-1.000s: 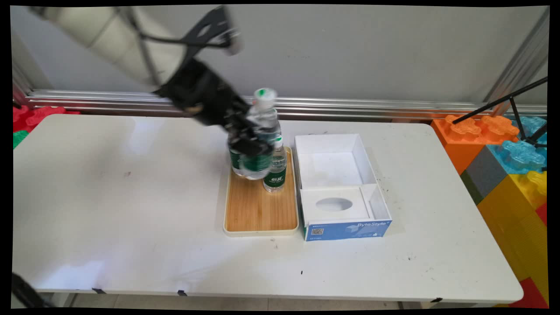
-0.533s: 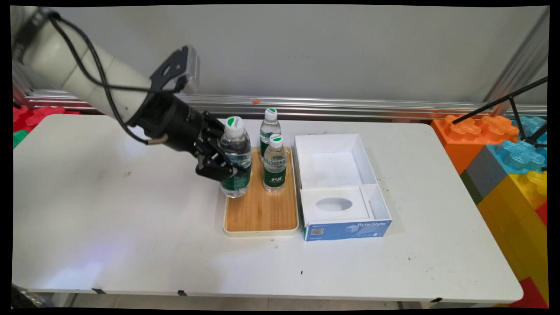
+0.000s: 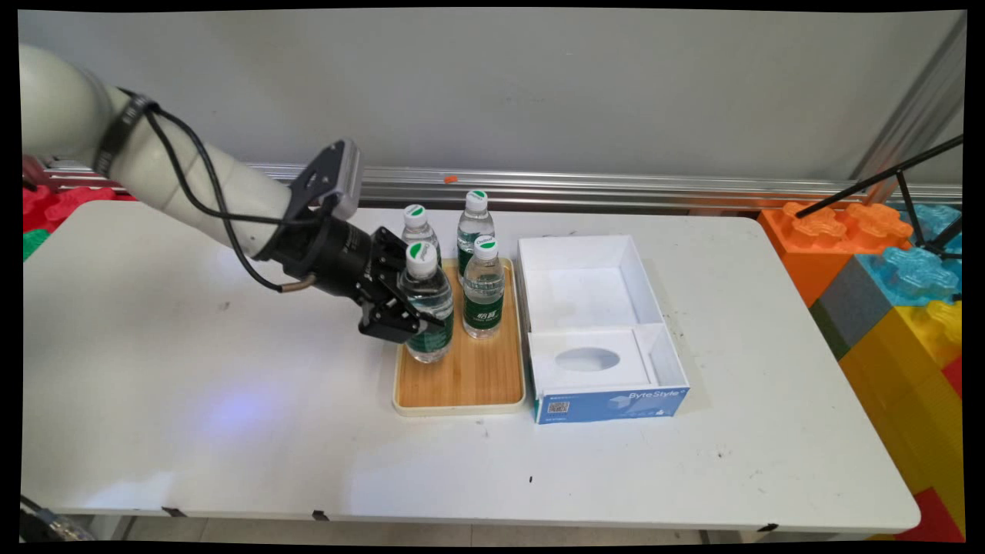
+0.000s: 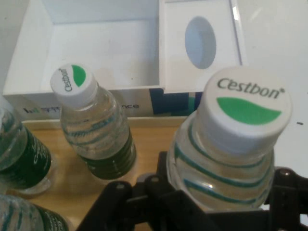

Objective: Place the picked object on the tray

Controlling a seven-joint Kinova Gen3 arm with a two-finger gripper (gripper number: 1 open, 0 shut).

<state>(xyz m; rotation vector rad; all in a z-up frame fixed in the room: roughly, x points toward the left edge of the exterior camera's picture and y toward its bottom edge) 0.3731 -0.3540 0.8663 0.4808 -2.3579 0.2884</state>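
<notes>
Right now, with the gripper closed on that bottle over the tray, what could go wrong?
The held bottle stands close to a second bottle on the wooden tray; a sideways move could knock it over. Two more bottles stand just behind. The gripper grips high on the label, so the bottle might tip when released. The open white box sits right beside the tray.
</notes>
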